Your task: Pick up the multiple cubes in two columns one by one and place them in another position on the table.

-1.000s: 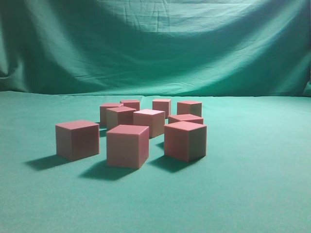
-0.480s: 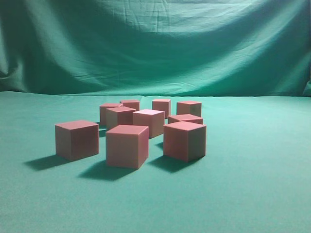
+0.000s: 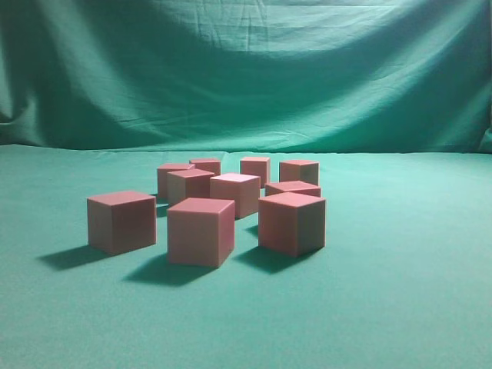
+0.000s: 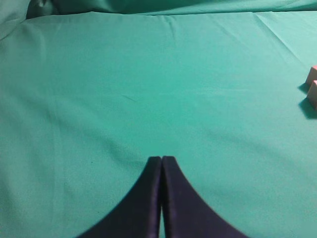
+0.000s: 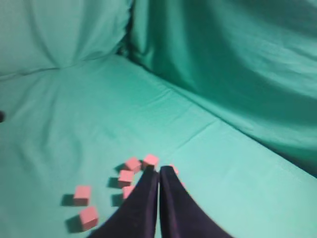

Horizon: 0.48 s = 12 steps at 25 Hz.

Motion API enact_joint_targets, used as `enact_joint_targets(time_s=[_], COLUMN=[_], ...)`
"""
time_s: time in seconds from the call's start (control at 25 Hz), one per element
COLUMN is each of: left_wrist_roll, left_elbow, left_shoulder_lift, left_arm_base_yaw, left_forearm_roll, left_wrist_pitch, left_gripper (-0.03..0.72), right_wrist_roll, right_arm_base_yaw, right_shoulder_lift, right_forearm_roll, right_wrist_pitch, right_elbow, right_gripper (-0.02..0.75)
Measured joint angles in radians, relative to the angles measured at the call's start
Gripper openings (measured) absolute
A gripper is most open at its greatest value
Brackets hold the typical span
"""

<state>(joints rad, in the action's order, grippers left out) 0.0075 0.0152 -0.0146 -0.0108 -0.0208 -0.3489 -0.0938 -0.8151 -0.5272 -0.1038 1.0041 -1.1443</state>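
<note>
Several reddish-pink cubes (image 3: pixel 201 231) stand clustered on the green table (image 3: pixel 400 292) in the exterior view, three at the front, the rest behind. No gripper shows in that view. In the left wrist view my left gripper (image 4: pixel 161 158) is shut and empty over bare cloth; two cubes (image 4: pixel 312 85) show at the right edge. In the right wrist view my right gripper (image 5: pixel 159 168) is shut and empty, high above the cubes (image 5: pixel 82 194), which lie below and left of its tips; some are hidden behind the fingers.
A wrinkled green cloth backdrop (image 3: pixel 246 69) hangs behind the table and also shows in the right wrist view (image 5: pixel 223 59). Bare green cloth lies to the left, right and front of the cube cluster.
</note>
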Motion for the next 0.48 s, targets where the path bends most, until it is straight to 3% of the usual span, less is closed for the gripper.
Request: enact_joint_targets(time_s=[0.32,0.48], left_wrist_roll=[0.000,0.000], left_elbow=[0.000,0.000], left_shoulder_lift=[0.000,0.000], left_arm_base_yaw=[0.000,0.000], left_forearm_roll=[0.000,0.000], left_wrist_pitch=[0.000,0.000], left_gripper=[0.000,0.000], right_wrist_roll=[0.000,0.002], right_arm_base_yaw=[0.326,0.458], right_shoulder_lift=[0.179,0.247], right_forearm_roll=[0.088,0.137], right_wrist_pitch=[-0.334,-0.426], right_elbow=[0.395,0.557], right_gripper=[0.000,0.000])
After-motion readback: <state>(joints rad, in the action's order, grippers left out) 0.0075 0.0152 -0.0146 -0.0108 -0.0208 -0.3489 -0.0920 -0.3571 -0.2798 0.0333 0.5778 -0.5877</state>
